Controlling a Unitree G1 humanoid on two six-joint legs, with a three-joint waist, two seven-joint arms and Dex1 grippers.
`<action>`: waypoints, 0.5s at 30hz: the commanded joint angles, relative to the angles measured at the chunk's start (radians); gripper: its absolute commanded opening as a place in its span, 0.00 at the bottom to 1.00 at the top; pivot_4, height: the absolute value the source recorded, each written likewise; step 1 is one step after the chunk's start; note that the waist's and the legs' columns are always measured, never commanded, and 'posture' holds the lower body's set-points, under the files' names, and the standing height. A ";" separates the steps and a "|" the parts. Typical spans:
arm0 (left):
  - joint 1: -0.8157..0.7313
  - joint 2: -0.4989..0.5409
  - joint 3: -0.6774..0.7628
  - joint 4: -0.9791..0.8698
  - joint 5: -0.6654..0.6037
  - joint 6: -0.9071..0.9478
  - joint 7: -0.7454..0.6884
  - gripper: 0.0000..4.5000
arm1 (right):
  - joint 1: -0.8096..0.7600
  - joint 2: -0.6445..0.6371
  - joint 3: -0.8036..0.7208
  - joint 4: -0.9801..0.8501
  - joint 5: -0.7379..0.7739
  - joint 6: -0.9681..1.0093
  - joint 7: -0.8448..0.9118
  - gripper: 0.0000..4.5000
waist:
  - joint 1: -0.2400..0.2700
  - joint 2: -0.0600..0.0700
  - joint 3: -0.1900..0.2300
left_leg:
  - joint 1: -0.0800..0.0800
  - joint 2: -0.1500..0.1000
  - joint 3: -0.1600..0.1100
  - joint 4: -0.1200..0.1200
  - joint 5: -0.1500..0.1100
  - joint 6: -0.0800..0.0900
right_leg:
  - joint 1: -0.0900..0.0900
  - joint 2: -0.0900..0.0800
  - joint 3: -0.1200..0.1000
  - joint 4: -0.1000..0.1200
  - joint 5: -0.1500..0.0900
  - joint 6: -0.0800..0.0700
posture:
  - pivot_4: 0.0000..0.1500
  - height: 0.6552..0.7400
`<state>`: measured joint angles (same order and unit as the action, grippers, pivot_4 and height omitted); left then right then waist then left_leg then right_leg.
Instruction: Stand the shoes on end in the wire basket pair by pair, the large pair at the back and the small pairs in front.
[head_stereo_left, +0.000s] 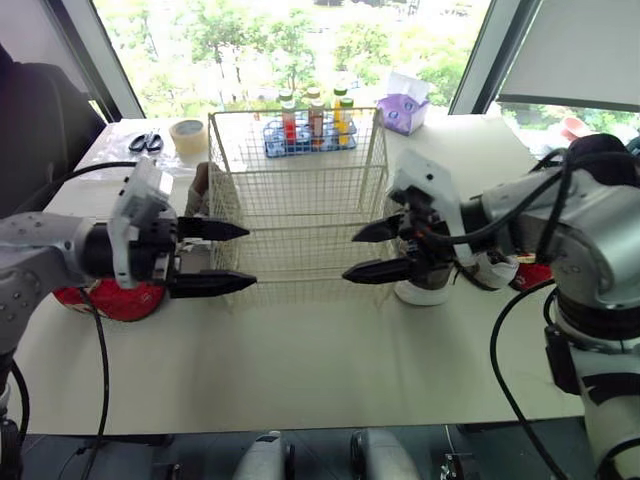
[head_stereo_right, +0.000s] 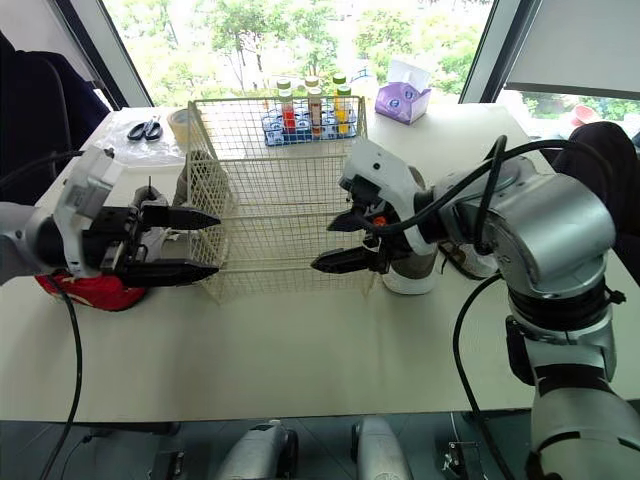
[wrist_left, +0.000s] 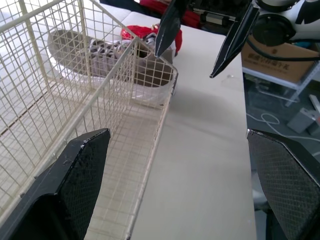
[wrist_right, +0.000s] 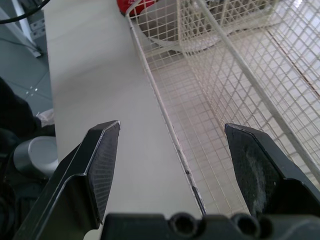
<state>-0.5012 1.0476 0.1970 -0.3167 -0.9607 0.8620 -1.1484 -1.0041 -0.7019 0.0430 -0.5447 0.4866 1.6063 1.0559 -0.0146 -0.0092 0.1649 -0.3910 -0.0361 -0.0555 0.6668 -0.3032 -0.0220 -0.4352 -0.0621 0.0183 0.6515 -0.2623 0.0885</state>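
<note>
A red shoe (head_stereo_left: 120, 300) lies just under the left tool (head_stereo_left: 250, 257), a grey shoe (wrist_left: 150, 75) just behind the right tool (head_stereo_left: 348, 256); the wire basket (head_stereo_left: 300, 215) stands empty between them. Both tools gape wide, holding nothing. Best to grip a shoe across its heel. The left wrist view shows the grey shoe's length; from the head the right tool covers it

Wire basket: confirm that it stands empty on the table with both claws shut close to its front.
Not quite. The wire basket does stand empty on the table, but the left claw and the right claw close to its front are open, not shut. The left eye view shows a clear gap between each pair of fingers.
</note>
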 joint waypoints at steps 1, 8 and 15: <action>-0.066 0.005 -0.013 0.007 -0.004 -0.009 -0.048 1.00 | 0.039 -0.061 -0.172 0.008 -0.037 -0.016 -0.113 0.80 | 0.004 0.000 0.000 | 0.000 0.000 0.000 0.000 0.000 0.000 | 0.000 0.000 0.000 0.000 0.000 0.000 | 1.00 1.00; -0.157 -0.070 -0.075 0.003 -0.092 0.073 -0.096 1.00 | 0.248 0.004 -0.461 -0.139 -0.036 -0.089 -0.261 0.99 | -0.001 -0.001 0.000 | 0.000 0.000 0.000 0.000 0.000 0.001 | 0.001 0.001 0.000 0.000 0.000 0.000 | 1.00 1.00; -0.167 -0.126 -0.140 0.007 -0.015 0.043 -0.070 1.00 | 0.689 0.246 -0.543 -0.328 -0.133 -0.335 -0.503 0.99 | 0.001 -0.002 -0.001 | 0.001 0.000 0.000 0.000 0.000 0.001 | 0.002 0.002 0.000 0.002 0.000 0.001 | 1.00 1.00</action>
<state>-0.6623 0.9256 0.0563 -0.2976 -0.9977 0.9248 -1.2317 -0.3493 -0.5143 -0.4880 -0.7924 0.3673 1.3388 0.6150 -0.0137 -0.0109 0.1641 -0.3905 -0.0360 -0.0548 0.6666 -0.3030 -0.0211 -0.4340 -0.0605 0.0190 0.6528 -0.2627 0.0894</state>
